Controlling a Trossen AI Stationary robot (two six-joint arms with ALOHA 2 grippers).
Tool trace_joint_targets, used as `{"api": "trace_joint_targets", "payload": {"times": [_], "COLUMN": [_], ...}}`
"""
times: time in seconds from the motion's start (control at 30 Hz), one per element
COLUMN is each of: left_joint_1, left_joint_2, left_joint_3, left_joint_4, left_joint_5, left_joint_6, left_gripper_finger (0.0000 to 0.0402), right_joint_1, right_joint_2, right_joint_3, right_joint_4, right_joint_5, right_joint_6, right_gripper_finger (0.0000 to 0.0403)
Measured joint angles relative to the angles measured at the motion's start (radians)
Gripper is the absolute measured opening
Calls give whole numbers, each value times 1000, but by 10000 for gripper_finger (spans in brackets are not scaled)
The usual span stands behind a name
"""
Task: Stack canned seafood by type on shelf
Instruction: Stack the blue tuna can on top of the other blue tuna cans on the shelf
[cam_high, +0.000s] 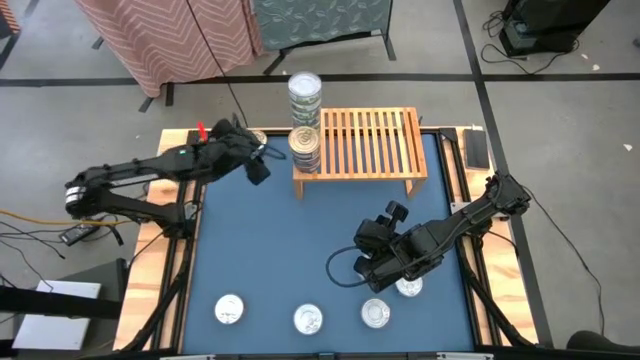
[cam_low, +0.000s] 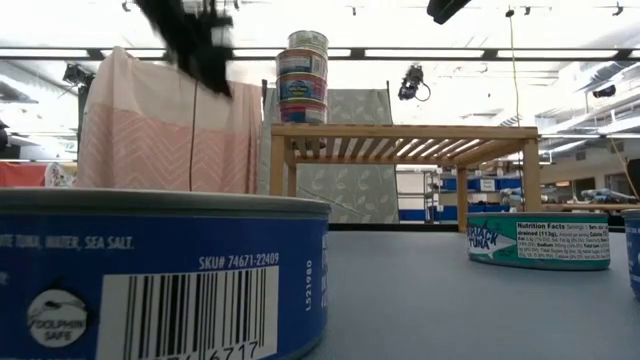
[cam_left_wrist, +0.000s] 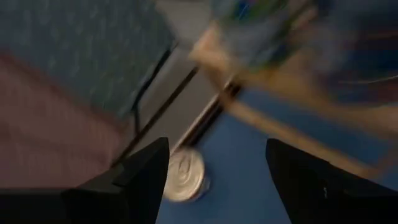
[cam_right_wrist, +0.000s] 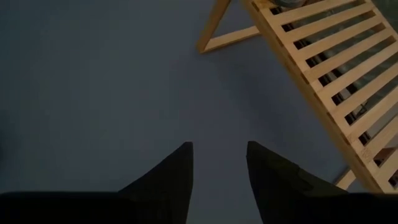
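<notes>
We see the left claw open and empty beside the shelf, near two can stacks. Right claw part-open, empty, above loose cans on the bench.

The shelf stands at the far middle of the desk. Two stacks of cans sit on its left end, one behind the other. The left hand is just left of the shelf, with one can behind it. Four cans lie in a row along the near edge, the right hand just behind the rightmost two.
</notes>
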Motion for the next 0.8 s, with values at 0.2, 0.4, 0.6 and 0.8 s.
{"api": "trace_joint_targets", "payload": {"times": [0.2,0.4,0.6,0.8], "left_joint_1": [293,467,588,642], "left_joint_2": [81,150,256,373], "left_joint_3": [-123,-110,-111,-113], "left_joint_4": [134,270,369,411], "left_joint_5": [248,268,383,445], "left_joint_6": [-98,-17,-45,-145], "left_gripper_finger": [271,271,263,230], "right_joint_1": [0,8,9,9], "right_joint_2": [0,0,0,0], "right_joint_3": [0,0,0,0], "right_joint_4": [2,12,15,15], "right_joint_5": [4,4,4,4], "right_joint_6": [27,76,97,116], "right_gripper_finger": [155,154,153,153]}}
